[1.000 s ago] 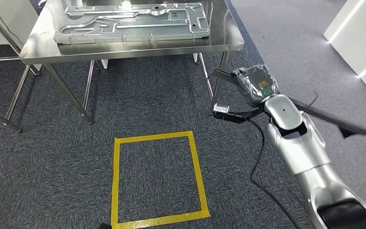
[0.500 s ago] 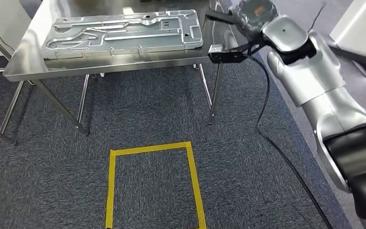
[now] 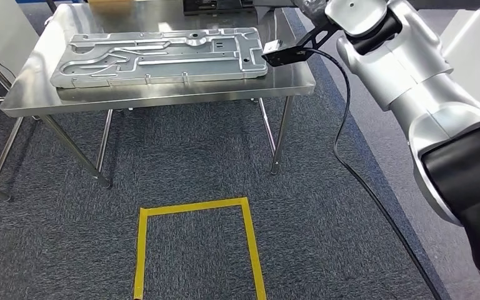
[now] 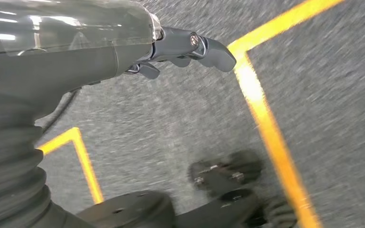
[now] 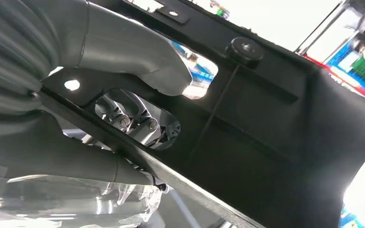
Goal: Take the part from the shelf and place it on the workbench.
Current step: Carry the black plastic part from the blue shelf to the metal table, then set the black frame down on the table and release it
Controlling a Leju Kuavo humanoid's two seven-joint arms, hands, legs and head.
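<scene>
The part (image 5: 266,118) is a long black plastic panel with cut-outs; my right hand (image 5: 100,95) grips it, thumb on one face and fingers showing through an opening. In the head view my right arm is raised over the right end of the steel workbench (image 3: 162,95), and the right hand (image 3: 315,7) is cut off by the picture's upper edge. My left hand (image 4: 185,47) hangs over the carpet with nothing in it, its fingers loosely apart.
A large stamped grey metal panel (image 3: 162,53) lies on the workbench top. A bare strip of bench (image 3: 287,75) lies at its right end. A yellow tape square (image 3: 194,250) marks the carpet in front. A black cable (image 3: 344,144) hangs from my right wrist.
The whole picture has shifted: the camera has moved and the workbench sits lower and closer. My right arm has lifted the black part from beside the bench leg to above its right end.
</scene>
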